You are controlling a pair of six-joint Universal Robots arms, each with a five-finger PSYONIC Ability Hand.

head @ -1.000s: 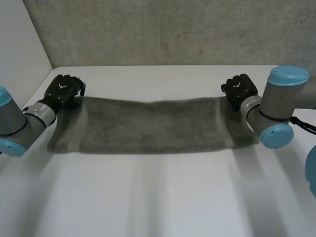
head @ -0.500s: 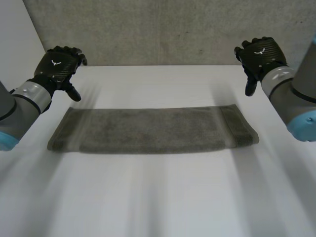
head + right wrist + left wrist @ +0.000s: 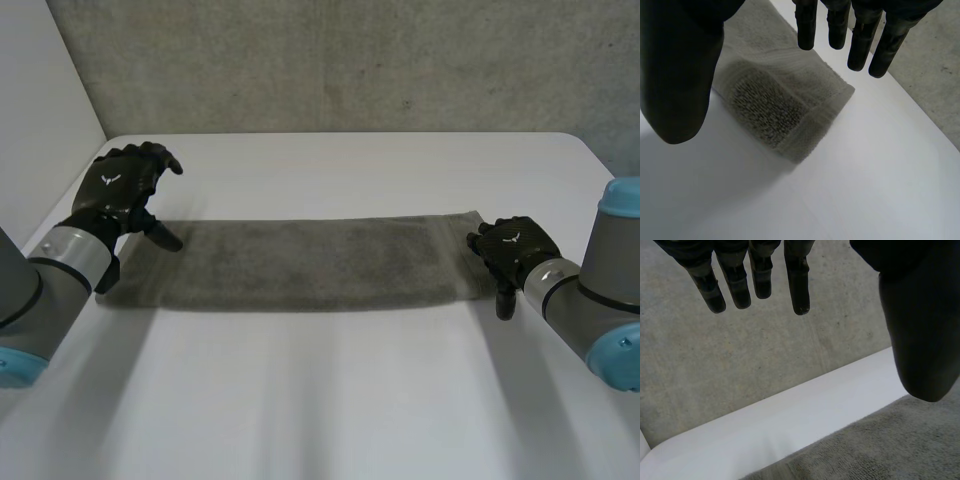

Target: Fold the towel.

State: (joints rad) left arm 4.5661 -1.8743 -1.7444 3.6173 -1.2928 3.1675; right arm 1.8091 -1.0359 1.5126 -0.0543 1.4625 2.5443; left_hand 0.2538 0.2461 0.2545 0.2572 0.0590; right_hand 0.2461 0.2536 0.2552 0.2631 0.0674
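A grey towel (image 3: 300, 262) lies folded into a long strip across the white table (image 3: 330, 400). My left hand (image 3: 125, 190) hovers open above the towel's left end, fingers (image 3: 760, 275) straight and apart from the thumb, with the towel's far edge (image 3: 880, 445) below it. My right hand (image 3: 512, 252) is low at the towel's right end, open. Under its spread fingers (image 3: 860, 35) lies the towel's right end (image 3: 785, 105), with a banded hem, not gripped.
A grey concrete wall (image 3: 330, 60) rises behind the table's far edge. A white panel (image 3: 40, 110) stands at the left. Bare table stretches in front of the towel.
Both hands let go of the towel's far corners, rose, then came down again: the left to above the left end, the right to the right end. The towel lies still.
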